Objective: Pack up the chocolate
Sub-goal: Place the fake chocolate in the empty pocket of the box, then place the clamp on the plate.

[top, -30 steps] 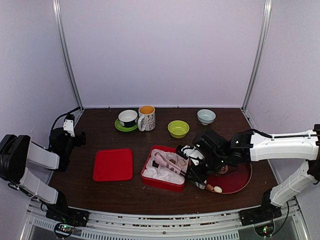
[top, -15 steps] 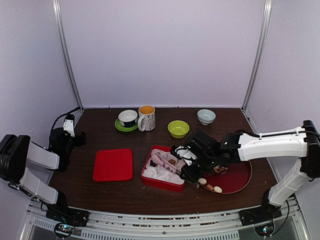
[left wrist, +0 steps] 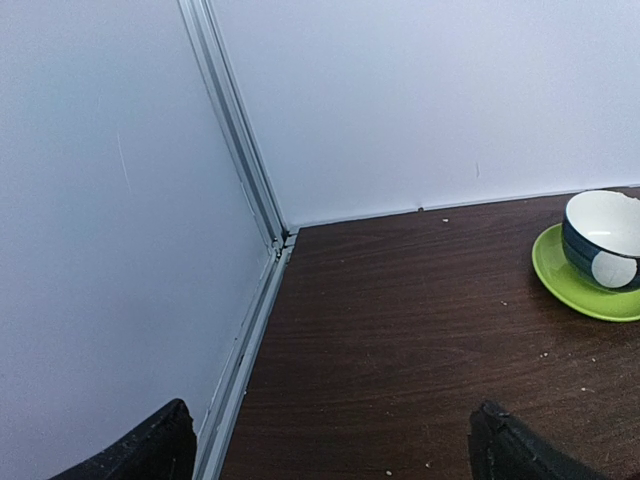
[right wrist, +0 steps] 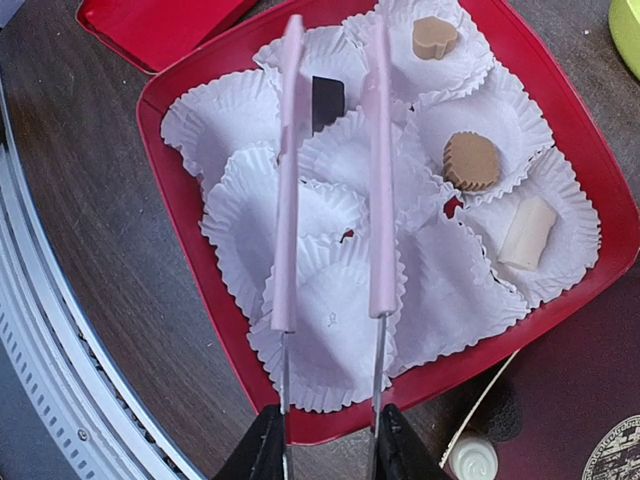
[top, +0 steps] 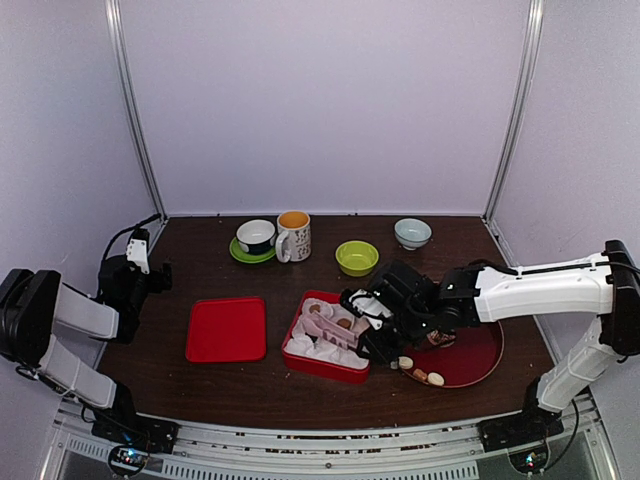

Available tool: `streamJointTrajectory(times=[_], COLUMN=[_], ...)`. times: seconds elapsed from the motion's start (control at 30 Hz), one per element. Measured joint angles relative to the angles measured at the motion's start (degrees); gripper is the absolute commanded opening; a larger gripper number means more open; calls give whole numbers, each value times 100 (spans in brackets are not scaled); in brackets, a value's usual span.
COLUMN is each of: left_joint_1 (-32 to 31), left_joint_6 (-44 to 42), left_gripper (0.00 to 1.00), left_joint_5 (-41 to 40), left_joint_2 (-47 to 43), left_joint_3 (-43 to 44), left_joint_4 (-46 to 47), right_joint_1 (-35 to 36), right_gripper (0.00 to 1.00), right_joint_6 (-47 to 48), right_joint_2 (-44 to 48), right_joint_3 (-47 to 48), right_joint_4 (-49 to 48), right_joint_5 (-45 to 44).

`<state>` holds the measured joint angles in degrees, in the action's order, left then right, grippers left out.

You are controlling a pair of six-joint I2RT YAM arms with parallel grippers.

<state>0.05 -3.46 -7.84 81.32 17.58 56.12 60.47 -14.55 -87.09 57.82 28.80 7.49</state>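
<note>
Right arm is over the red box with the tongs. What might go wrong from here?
1. The pink tongs, held by the right gripper, straddle the dark square chocolate; pulling back low may knock it from its cup.
2. The paper cups overlap and crumple inside the red box, so the next piece may land between them.
3. The loose chocolates lie at the dark red plate's near rim beside the arm and might get nudged off.

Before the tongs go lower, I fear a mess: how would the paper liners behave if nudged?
The liners look thin, crumpled paper, so probably floppy and very light; the tongs could easily flip or drag one. They overlap in the box, so a nudge would likely shift neighbours too. Empty ones seem likeliest to move.
</note>
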Motion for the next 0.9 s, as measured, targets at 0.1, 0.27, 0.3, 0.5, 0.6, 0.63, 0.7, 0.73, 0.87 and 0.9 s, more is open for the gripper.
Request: streamJointTrajectory(times=[0.1, 0.27, 0.3, 0.5, 0.6, 0.63, 0.7, 0.73, 0.87, 0.9], left_joint_1=[0, 0, 0, 0, 0, 0, 0, 0, 0, 0], left_joint_6=[0, 0, 0, 0, 0, 0, 0, 0, 0, 0], left_gripper=[98, 98, 98, 98, 98, 98, 98, 98, 98, 98], left_joint_5=[0, 0, 0, 0, 0, 0, 0, 0, 0, 0], left_joint_2=[0, 0, 0, 0, 0, 0, 0, 0, 0, 0], left_joint_3=[0, 0, 0, 0, 0, 0, 0, 0, 0, 0], left_joint_4=[-2, 0, 0, 0, 0, 0, 0, -2, 0, 0], right_joint_1=[0, 0, 0, 0, 0, 0, 0, 0, -28, -66], right_gripper=[30, 28, 28, 26, 24, 23, 23, 22, 22, 22], right_joint_6=[-9, -46, -61, -142, -208, -236, -264, -286, -415, -452], right_joint_2=[33, 225, 302, 772, 1104, 1226, 1412, 1517, 1996, 2133], right_joint_3=[-2, -72, -96, -326, -518, -586, -688, -750, -1067, -1158], right_joint_4=[-33, -157, -170, -317, -376, -380, -380, -376, -341, -319], right_joint_5=[-17, -52, -68, -210, -361, -433, -575, -664, -1005, -1093])
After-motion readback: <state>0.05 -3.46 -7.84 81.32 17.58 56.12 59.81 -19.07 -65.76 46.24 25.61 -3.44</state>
